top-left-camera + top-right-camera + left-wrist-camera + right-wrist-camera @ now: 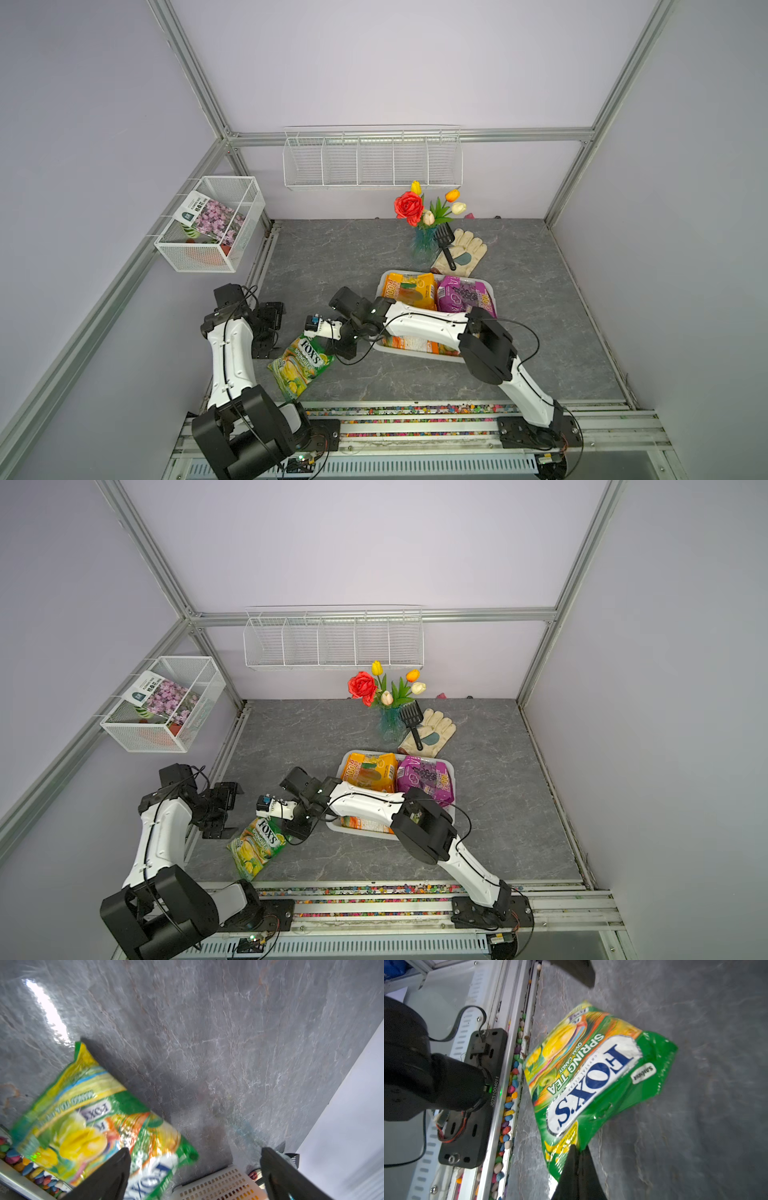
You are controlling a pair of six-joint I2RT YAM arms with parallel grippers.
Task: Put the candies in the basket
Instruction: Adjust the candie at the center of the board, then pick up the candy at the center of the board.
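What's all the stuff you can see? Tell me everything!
basket: one, white, table
green FOX'S bag: one, green, left of basket
mango bag: one, orange, in basket
grape bag: one, purple, in basket
third bag: one, orange, basket front
flowers: one bunch, mixed colours, in vase behind basket
glove: one, cream, beside vase
rake: one, black, on glove
wire rack: one, white, back wall
mesh box: one, white, left wall, holding pink packet
left gripper: one, black, open
right gripper: one, black, shut on green FOX'S bag

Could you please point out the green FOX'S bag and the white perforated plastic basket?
green FOX'S bag (pixel 593 1076): right wrist view, logo panel.
white perforated plastic basket (pixel 220 1186): left wrist view, perforated wall.
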